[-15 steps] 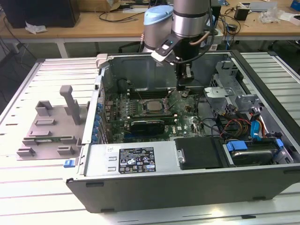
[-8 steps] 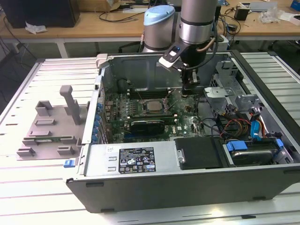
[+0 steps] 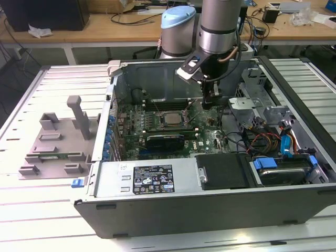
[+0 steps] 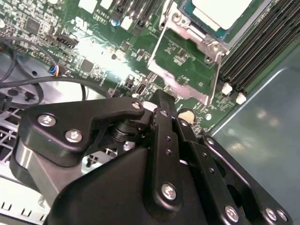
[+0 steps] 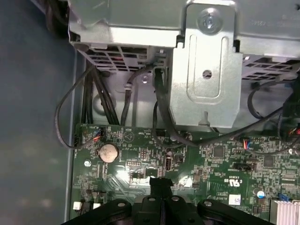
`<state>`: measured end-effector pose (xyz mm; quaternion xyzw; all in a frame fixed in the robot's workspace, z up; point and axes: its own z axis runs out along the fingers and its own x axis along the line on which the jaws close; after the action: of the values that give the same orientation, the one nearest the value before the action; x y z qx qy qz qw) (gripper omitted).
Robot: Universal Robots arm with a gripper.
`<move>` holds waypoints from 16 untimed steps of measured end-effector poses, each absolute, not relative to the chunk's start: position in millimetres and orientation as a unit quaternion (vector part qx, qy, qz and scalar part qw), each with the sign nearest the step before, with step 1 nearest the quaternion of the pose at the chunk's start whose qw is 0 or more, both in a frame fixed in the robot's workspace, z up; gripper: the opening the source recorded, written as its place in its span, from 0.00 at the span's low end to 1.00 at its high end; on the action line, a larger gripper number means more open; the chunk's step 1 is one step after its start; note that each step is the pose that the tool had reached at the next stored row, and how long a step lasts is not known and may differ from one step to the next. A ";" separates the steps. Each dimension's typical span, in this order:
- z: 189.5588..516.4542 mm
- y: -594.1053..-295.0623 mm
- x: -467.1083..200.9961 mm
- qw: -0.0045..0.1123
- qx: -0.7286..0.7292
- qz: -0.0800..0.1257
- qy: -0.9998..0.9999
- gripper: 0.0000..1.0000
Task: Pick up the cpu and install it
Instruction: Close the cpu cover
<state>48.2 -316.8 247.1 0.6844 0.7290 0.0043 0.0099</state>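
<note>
The cpu (image 3: 170,118) lies flat in its socket (image 4: 197,35), metal top up (apparently already placed). The jaws, closed on nothing, hang just beside it over the motherboard (image 5: 220,161), likely because the seated chip needs no holding.

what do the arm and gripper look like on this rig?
Arm: silver-grey tubes, a pale blue joint cap and a thin cable looping by the wrist. Gripper: matte black linkage plates with silver screw heads.
</note>
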 end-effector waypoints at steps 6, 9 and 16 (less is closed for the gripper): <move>246.7 -315.6 34.4 0.010 0.684 0.004 0.729 0.11; 246.6 -315.4 27.6 0.011 0.684 0.005 0.729 0.11; 246.6 -314.4 2.0 0.014 0.684 0.009 0.729 0.11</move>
<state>2.0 -314.4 246.6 0.6844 0.7289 0.0085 0.0143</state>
